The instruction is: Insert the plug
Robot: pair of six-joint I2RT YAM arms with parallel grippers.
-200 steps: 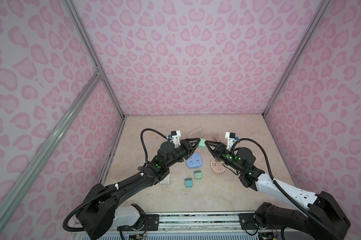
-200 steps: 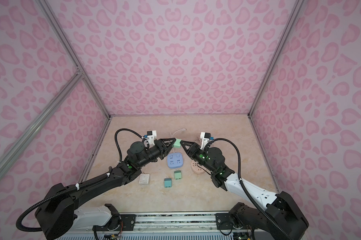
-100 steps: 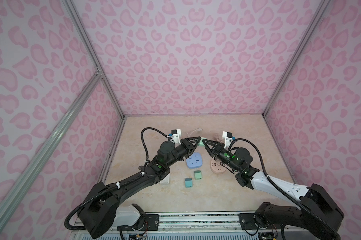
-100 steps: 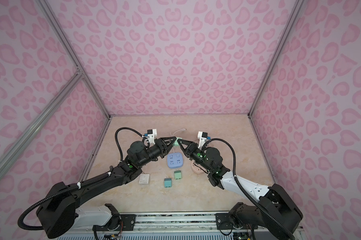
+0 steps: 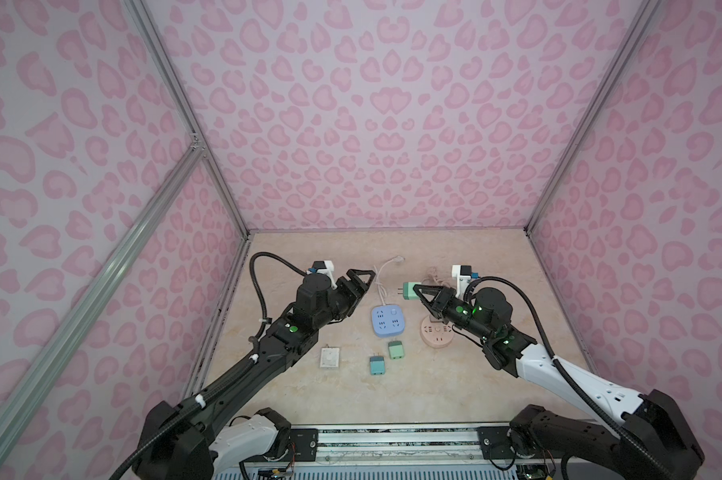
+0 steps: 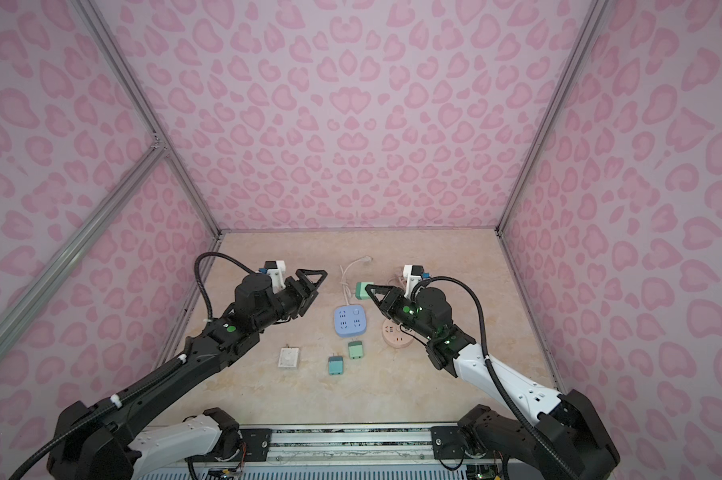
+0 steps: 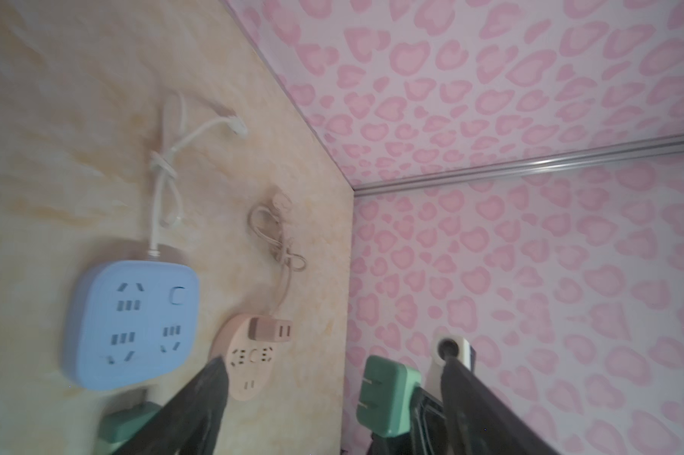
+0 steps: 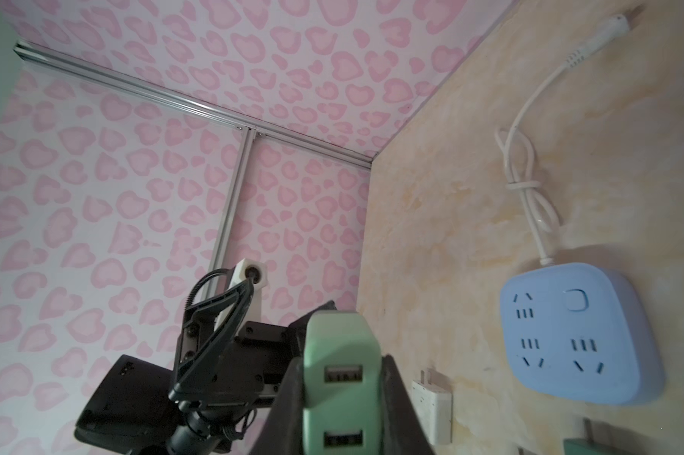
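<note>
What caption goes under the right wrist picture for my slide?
The right gripper clamps a green USB plug, with the blue power strip lying on the table.

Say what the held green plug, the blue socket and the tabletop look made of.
The green plug looks like matte moulded plastic: rounded edges, soft sheen. The blue socket looks like smooth satin plastic: one-piece rounded shell. The tabletop shows beige marble-like veining, low gloss; stone or printed laminate, I cannot tell.
</note>
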